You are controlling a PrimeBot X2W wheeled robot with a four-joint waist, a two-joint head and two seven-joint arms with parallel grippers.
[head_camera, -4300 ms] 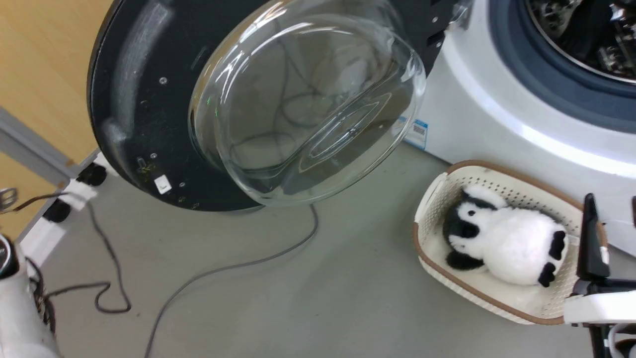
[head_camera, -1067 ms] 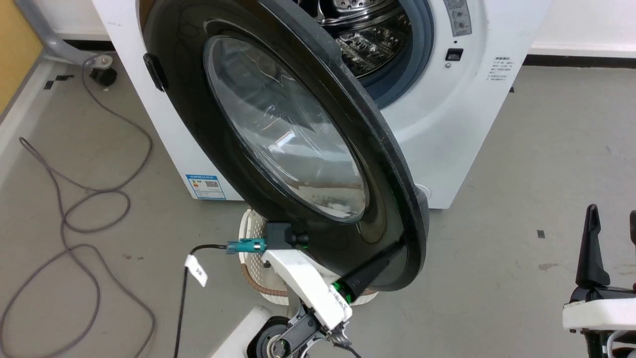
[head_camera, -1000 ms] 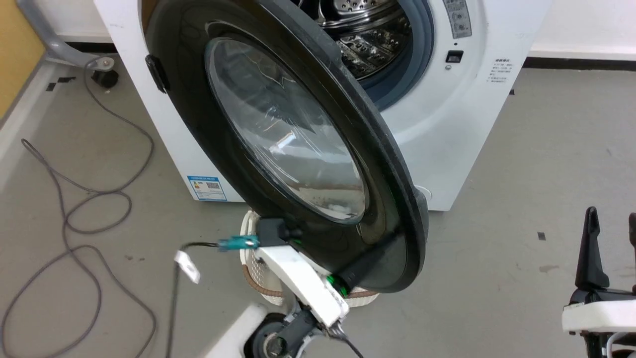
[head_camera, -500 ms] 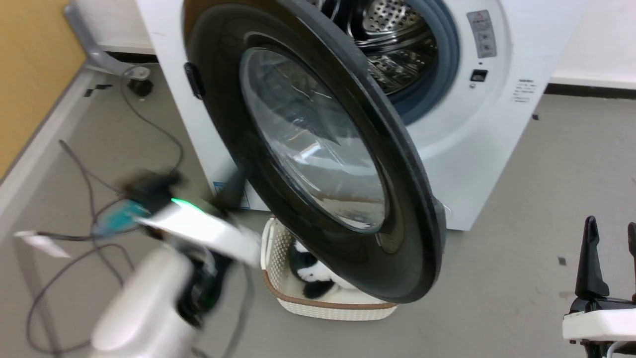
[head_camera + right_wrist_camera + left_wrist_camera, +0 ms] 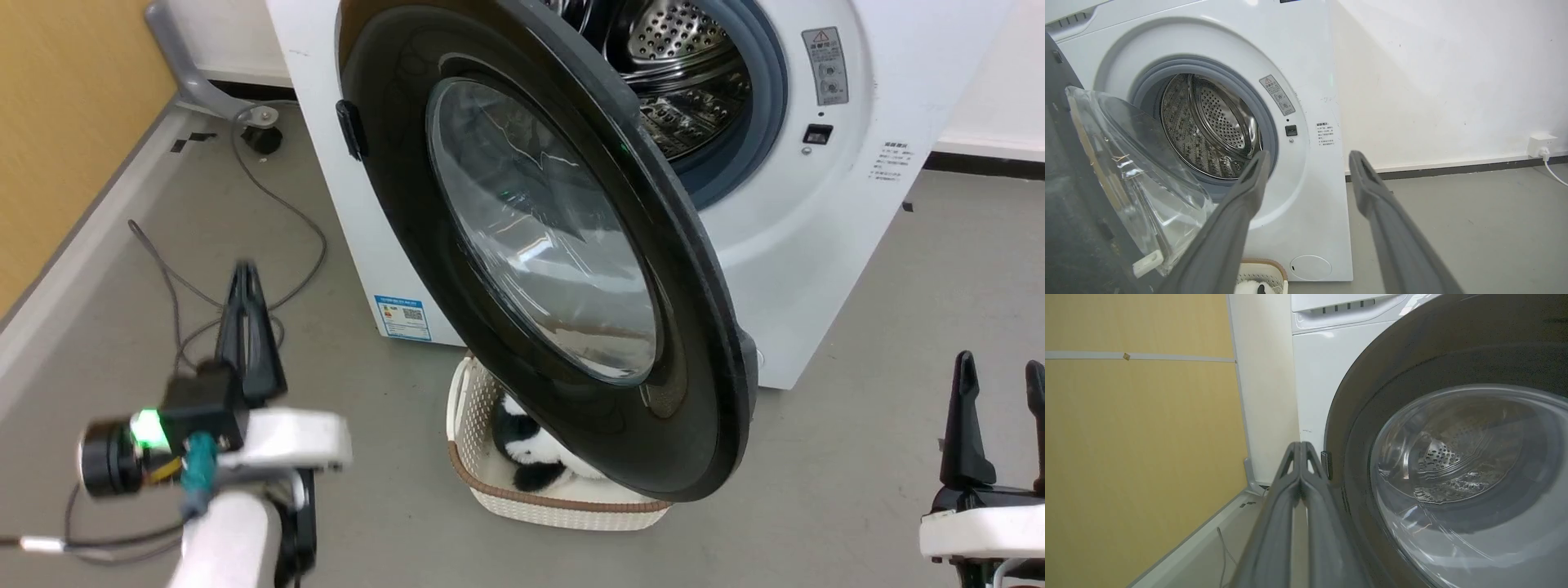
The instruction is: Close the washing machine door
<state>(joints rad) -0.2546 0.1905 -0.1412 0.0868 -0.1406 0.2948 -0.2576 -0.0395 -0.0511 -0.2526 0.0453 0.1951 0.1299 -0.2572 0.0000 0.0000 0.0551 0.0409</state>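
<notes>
door: the washing machine door (image 5: 539, 245) hangs about half open, hinged on the side toward the yellow wall (image 5: 57, 122), its free rim well apart from the front panel
machine: the washing machine (image 5: 824, 269) stands with its steel drum (image 5: 694, 57) and grey-blue gasket (image 5: 763, 122) bare to the room
left gripper: the left gripper (image 5: 1300, 446) has its two fingers pressed together on nothing, low near the door's hinge side, and looks to be off the door
right gripper: the right gripper (image 5: 1309, 159) is spread wide and empty, off to the right, well apart from the door
under the door: a cream basket (image 5: 563, 510) with a black-and-white plush toy (image 5: 526, 457) sits on the floor below the door's lower rim (whether the rim clears it i can't tell from here)
risk, weak push: a shove so close to the hinge has little leverage, i'd say, so the door could stop short of the latch slot (image 5: 817, 133) and drift back open
risk, slip: the glass window (image 5: 1466, 490) is glossy and curved, so narrow fingertips could skate off it
risk, pinch: fingers beside the hinge could get caught between door and cabinet as it swings
risk, floor: the grey cable (image 5: 298, 220) loops near the left arm and could snag it, and the basket could get bumped
</notes>
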